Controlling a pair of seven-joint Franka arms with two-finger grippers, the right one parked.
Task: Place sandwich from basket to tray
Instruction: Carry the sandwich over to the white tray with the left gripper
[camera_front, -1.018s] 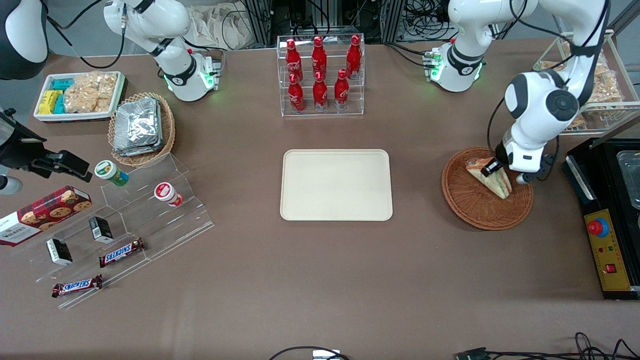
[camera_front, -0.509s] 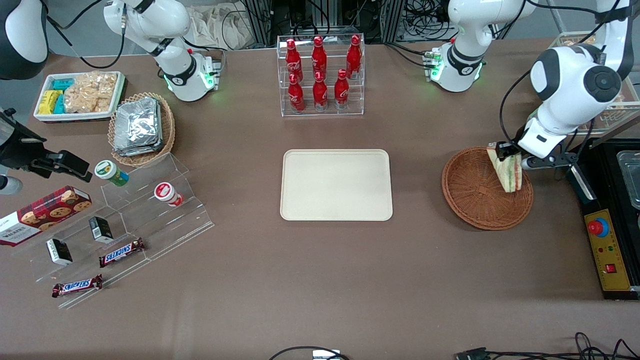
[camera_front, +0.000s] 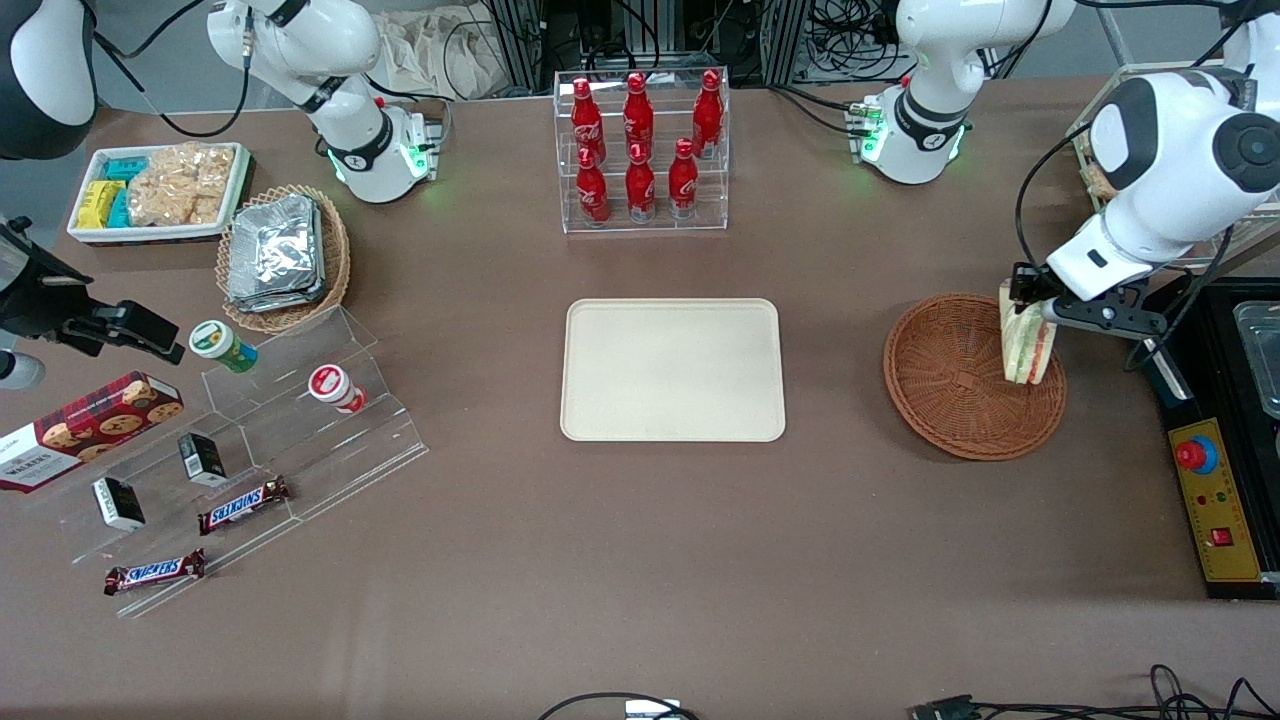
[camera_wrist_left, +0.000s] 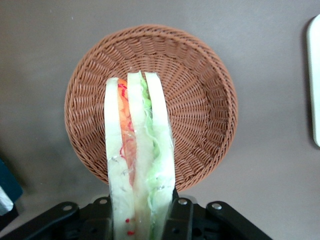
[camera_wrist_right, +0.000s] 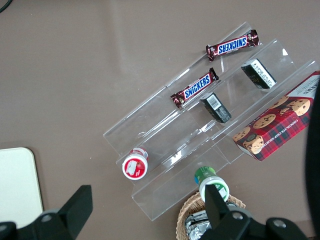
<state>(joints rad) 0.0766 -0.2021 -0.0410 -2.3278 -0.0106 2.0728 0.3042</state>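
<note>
One sandwich (camera_front: 1027, 341) is clamped in the left gripper (camera_front: 1030, 300), jaws closed on its wide end, wedge hanging point-down above the basket (camera_front: 950, 400), over the part of the rim toward the working arm's end of the desk (camera_front: 640, 560). From the front I can't tell whether the tip touches the weave or clears it. Wrist camera shows the sandwich (camera_wrist_left: 140, 165) edge-on between the fingers (camera_wrist_left: 177, 220): three white bread slices, orange and red filling in one gap, green in the other, clear wrap over it. Under it the basket (camera_wrist_left: 200, 100) shows its woven centre and holds nothing else. Tray (camera_front: 672, 370) sits flat mid-desk, well apart from the basket toward the parked arm's end, nothing on it; its rounded edge also shows in the wrist view (camera_wrist_left: 315, 80). Farther from the front camera than the tray: clear rack of red bottles (camera_front: 640, 150). Toward the parked arm's end: wicker basket of foil packets (camera_front: 282, 255), white tray of snack packets (camera_front: 155, 190), clear stepped stand (camera_front: 270, 440) with two small cups, small boxes and Snickers bars (camera_front: 243, 505), and a cookie box (camera_front: 85, 425) beside it. A black control box (camera_front: 1215, 470) with a red button sits at the working arm's end, just beside the basket.
</note>
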